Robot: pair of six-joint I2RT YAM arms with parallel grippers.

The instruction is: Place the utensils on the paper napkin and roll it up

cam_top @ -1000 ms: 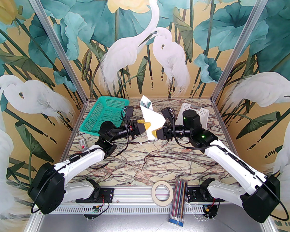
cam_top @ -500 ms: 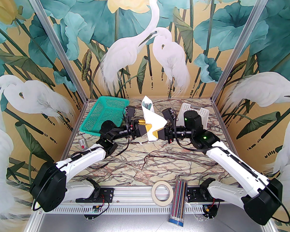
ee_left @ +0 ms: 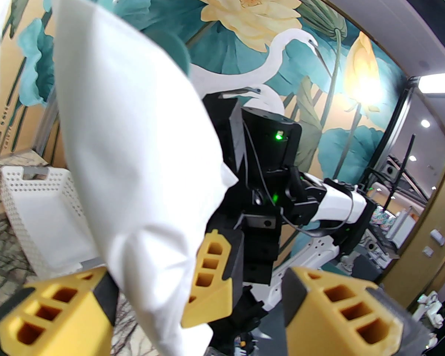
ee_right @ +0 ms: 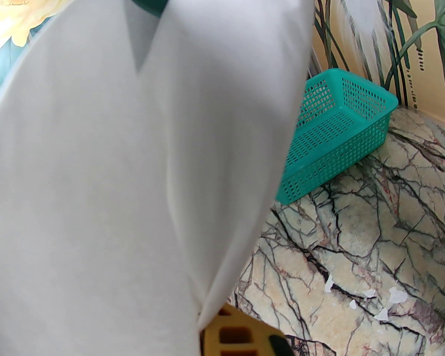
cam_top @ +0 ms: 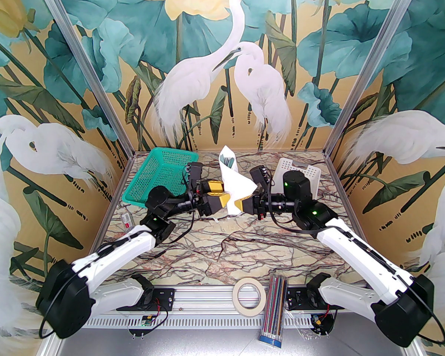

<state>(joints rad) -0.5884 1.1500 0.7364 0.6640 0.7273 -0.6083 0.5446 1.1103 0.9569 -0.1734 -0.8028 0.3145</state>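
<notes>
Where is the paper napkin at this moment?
In the top view the paper napkin stands upright between the green basket and the white basket, its lower end pinched in the right gripper, the open left gripper just left of it.

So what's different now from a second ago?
The left gripper opened its jaws, let go of the paper napkin and pulled back a little leftward. The right gripper closed tighter on the napkin's lower end, holding it upright. The green basket, tape roll and pencils stayed put.
</notes>
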